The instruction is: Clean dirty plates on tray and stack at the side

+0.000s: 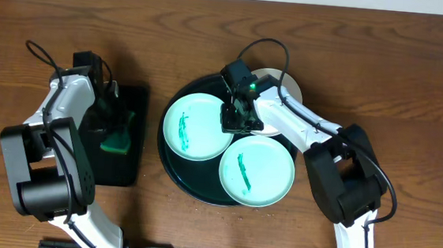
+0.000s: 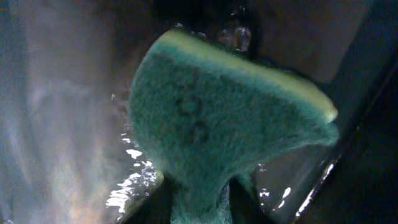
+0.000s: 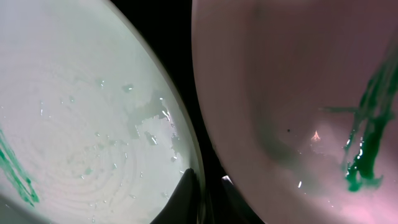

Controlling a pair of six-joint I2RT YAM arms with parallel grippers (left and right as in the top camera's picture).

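The round black tray (image 1: 172,168) holds two mint-green plates with green smears, one at left (image 1: 197,126) and one at front right (image 1: 256,170). A white plate (image 1: 286,88) lies at the tray's back right, mostly hidden by my right arm. My right gripper (image 1: 233,123) is at the left mint plate's right rim. In the right wrist view its fingers (image 3: 208,186) straddle that plate's rim (image 3: 81,124), beside the smeared white plate (image 3: 280,93). My left gripper (image 1: 118,132) is shut on a green sponge (image 2: 217,118) over the rectangular tray.
The rectangular black tray (image 1: 123,172) lies left of the round tray, with wet patches (image 2: 134,190) on its surface. Brown wooden table (image 1: 414,92) shows all around. My arms' bases stand at the front edge.
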